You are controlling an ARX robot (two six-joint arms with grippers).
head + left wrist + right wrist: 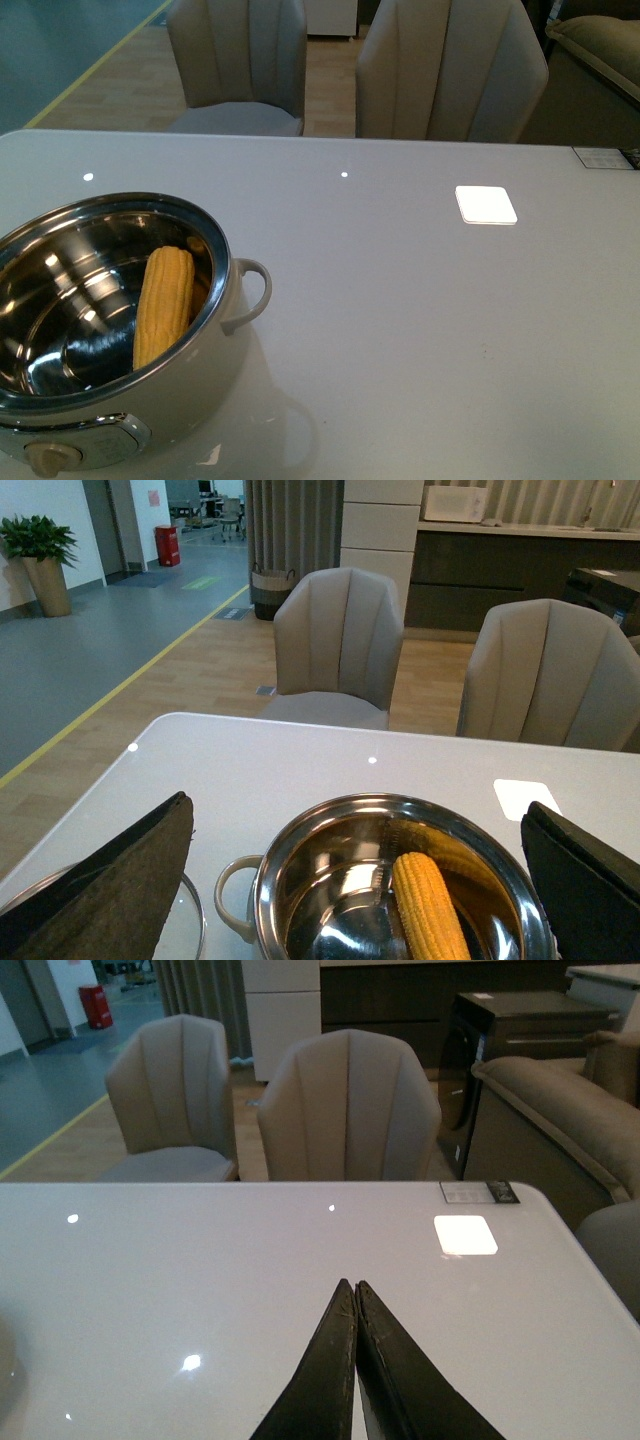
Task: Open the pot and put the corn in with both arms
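The cream-white pot (215, 350) stands open at the front left of the table, with its loop handle (252, 295) to the right and a beige knob (50, 458) at the front. The yellow corn (164, 304) lies inside, leaning on the steel wall. In the left wrist view the pot (300, 850) and corn (430, 910) sit below my open left gripper (360, 880), jaws wide apart on either side. The glass lid (190, 920) lies on the table beside the pot. My right gripper (355, 1290) is shut and empty above bare table. Neither arm shows in the front view.
Two beige chairs (450, 70) stand behind the table's far edge. A bright square light reflection (486, 204) lies on the table (420, 320) at the right. A sofa (560, 1130) stands to the right of the table.
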